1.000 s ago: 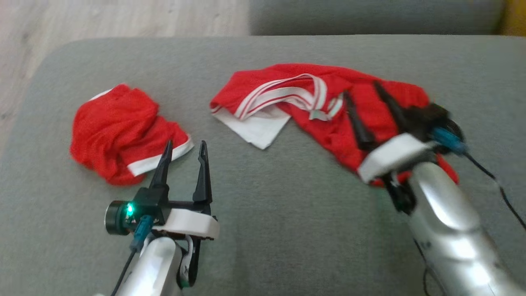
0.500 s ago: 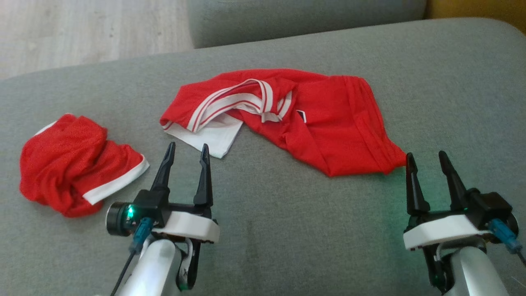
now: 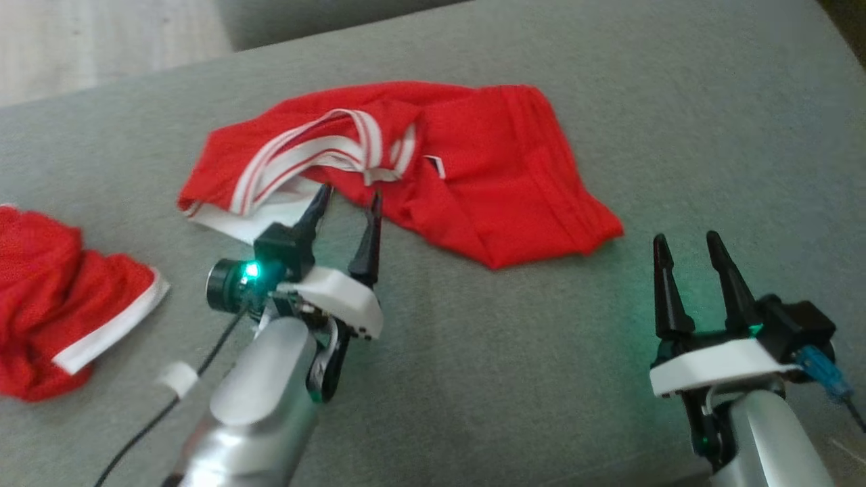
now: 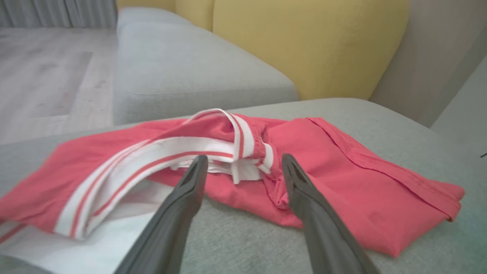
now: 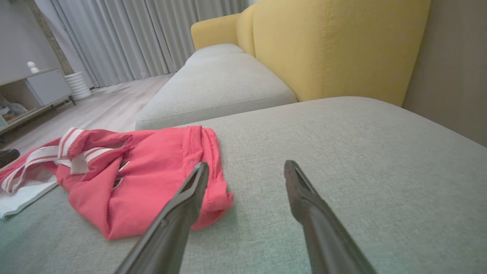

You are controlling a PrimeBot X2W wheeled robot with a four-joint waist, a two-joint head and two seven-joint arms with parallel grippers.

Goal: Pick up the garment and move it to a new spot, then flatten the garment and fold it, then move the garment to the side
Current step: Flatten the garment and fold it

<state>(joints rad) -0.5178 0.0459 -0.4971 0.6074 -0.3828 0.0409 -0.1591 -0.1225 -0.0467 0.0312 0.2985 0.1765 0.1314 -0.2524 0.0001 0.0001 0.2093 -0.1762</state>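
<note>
Garment [image 3: 487,169]: lay rumpled at the middle of the cushion [image 3: 676,135], faced the left gripper [image 3: 350,196], fingers spread, at its near edge, the right gripper [image 3: 685,238] equally spread nearer the cushion's front; risked a one-layer pinch, bunching instead of lifting cleanly.

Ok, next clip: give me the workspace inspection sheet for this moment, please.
Surface: grey fabric sofa cushion, carrying both garments.
Job's things: red mesh garment with striped white waistband, crumpled, unfolded.
Clutter: second bunched red garment with white hem, far left.
Pincers: left pincer open, tips by the waistband; right pincer open, apart from the garment.
Cables: black cable off the left wrist; blue-plugged lead at right wrist.
Surroundings: yellow sofa backrest, grey curtains, pale wood floor.
</note>
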